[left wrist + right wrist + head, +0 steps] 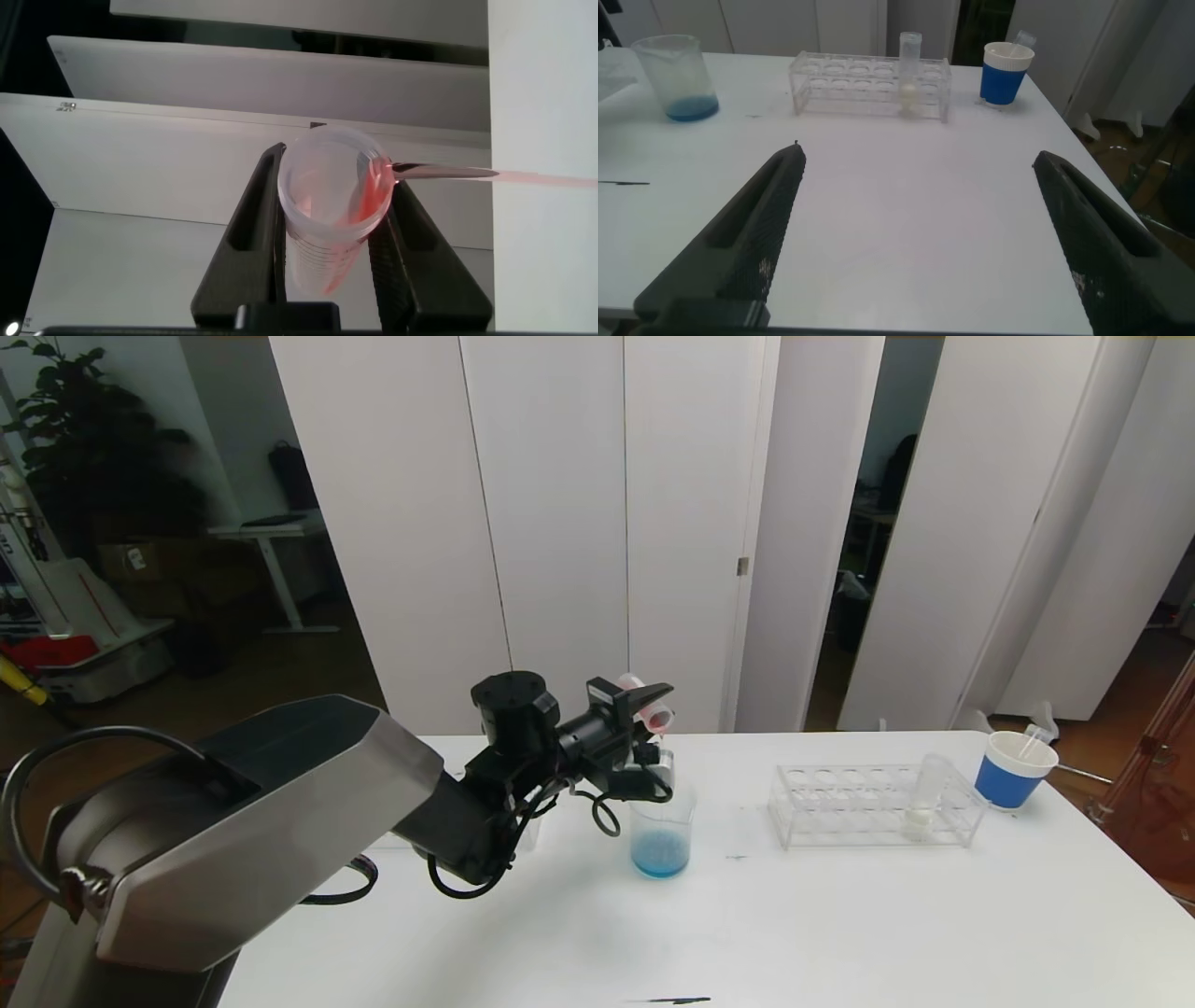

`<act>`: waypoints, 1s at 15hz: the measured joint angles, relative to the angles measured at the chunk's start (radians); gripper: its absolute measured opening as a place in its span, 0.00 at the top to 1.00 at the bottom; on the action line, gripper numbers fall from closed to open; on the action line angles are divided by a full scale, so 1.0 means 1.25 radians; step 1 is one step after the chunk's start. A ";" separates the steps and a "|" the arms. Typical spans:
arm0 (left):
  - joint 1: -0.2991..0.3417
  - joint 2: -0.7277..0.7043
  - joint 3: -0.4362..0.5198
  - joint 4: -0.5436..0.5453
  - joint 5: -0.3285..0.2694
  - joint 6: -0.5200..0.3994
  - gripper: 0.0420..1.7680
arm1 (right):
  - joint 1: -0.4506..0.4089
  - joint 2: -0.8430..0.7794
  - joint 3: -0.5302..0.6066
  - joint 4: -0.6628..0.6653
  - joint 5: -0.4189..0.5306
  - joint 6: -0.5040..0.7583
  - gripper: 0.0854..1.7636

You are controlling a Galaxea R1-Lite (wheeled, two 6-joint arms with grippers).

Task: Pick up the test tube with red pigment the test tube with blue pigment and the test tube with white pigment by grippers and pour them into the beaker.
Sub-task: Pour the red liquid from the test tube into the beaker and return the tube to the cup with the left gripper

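My left gripper [653, 711] is shut on the test tube with red pigment [651, 702] and holds it tilted, mouth down, just above the beaker [662, 835]. In the left wrist view the tube [327, 224] sits between both black fingers [252, 224], red pigment smeared along its inner wall, and a thin red streak [542, 176] leaves its rim. Blue pigment lies at the bottom of the beaker [678, 75]. The test tube with white pigment [924, 803] stands upright in the clear rack [840, 807]. The test tube with blue pigment is out of view. My right gripper [917, 154] hovers open over bare table.
A blue paper cup [1013, 770] with a white rim stands right of the rack, near the table's far right corner. My bulky left arm [252, 821] covers the table's left side. A short black mark [672, 1001] lies near the front edge.
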 joint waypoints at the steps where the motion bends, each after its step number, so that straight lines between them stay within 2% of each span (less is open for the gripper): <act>1: 0.000 -0.001 0.000 -0.001 0.000 0.001 0.69 | 0.000 0.000 0.000 0.000 0.000 0.000 0.01; 15: 0.001 -0.012 0.009 -0.008 -0.005 0.008 0.69 | 0.000 0.000 0.000 0.000 0.000 0.000 0.01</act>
